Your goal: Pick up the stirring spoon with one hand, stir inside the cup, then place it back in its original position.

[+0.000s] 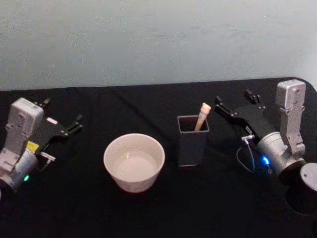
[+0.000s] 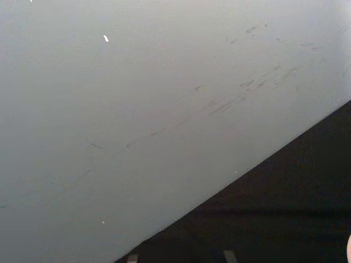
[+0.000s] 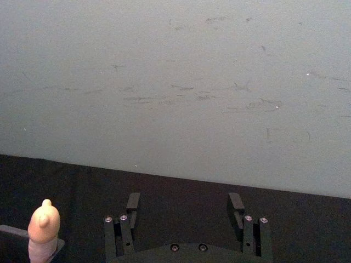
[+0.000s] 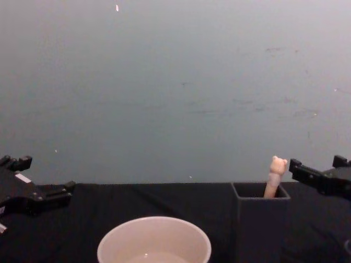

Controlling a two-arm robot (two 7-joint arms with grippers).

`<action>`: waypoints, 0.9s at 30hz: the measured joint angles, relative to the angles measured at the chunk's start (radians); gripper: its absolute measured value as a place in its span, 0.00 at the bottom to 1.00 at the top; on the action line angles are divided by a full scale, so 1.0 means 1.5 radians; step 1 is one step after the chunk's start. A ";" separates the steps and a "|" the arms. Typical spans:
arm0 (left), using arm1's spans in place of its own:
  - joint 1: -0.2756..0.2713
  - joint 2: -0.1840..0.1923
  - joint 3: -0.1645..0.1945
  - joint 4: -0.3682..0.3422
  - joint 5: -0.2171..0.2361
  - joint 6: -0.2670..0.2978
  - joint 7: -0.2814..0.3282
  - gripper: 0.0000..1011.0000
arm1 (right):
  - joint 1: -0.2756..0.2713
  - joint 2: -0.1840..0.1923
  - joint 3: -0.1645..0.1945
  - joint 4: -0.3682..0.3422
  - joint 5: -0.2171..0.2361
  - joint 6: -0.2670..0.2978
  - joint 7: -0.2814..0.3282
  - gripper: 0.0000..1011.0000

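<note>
The stirring spoon [image 1: 203, 115] stands handle-up in a dark grey square holder [image 1: 192, 141] on the black surface [image 1: 148, 208], its bear-head top leaning toward the right end effector [image 1: 233, 101]. That end effector hovers just to the holder's right, fingers spread apart and grasping nothing, with the spoon's tip near its left finger but not touching. The cream-white cup [image 1: 134, 162] sits just left of the holder. The left end effector [image 1: 62, 118] rests well apart at the surface's left side, released and holding nothing.
</note>
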 joint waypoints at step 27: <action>0.000 0.000 0.000 0.000 0.000 0.000 0.000 0.99 | 0.000 0.000 0.000 0.000 0.000 0.000 0.000 0.99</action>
